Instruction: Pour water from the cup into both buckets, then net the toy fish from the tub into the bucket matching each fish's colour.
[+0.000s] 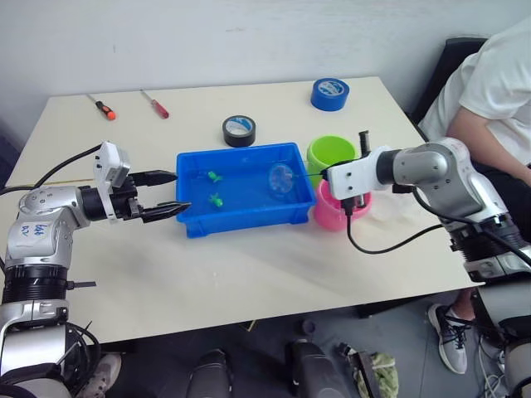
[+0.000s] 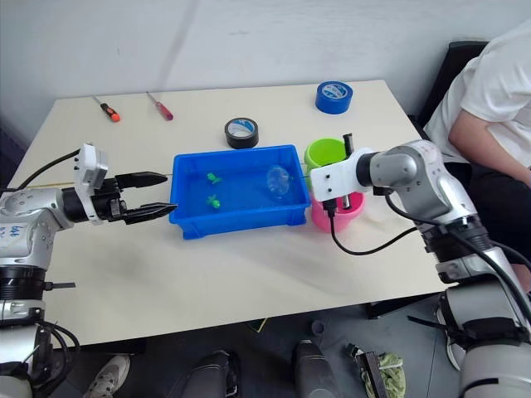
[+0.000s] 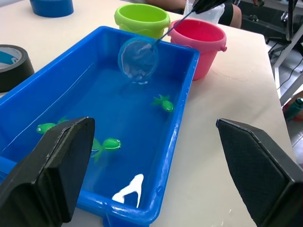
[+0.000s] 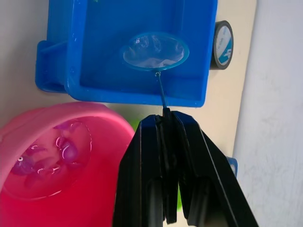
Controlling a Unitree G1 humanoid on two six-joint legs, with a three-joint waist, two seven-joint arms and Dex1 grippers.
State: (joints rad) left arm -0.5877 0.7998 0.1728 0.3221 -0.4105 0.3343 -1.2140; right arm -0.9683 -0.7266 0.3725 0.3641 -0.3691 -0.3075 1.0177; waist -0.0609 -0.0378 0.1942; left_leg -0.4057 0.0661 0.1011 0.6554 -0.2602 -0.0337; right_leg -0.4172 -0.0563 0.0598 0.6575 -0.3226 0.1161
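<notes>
Our right pincer (image 4: 165, 118) grips the net (image 4: 154, 51) over the tub (image 1: 241, 217); our left pincer (image 1: 170, 192) gapes wide beside it.

— Where does the tub (image 1: 236, 184) sit?
— Mid-table (image 1: 249, 274). The two buckets (image 1: 332, 152) touch its 3 o'clock end, one behind the other.
— And inside it?
— Three toy fish (image 1: 215, 177) toward 9 o'clock, the net (image 1: 280, 177) toward 3.
— The hands?
— The left hand (image 1: 160, 193) is just off the tub's 9 o'clock end; the right hand (image 4: 165, 142) is over the nearer bucket.
— Behind the tub?
— A tape roll (image 1: 239, 130) at 12, another tape roll (image 1: 330, 94) at 1, two screwdrivers (image 1: 154, 104) at 10.
</notes>
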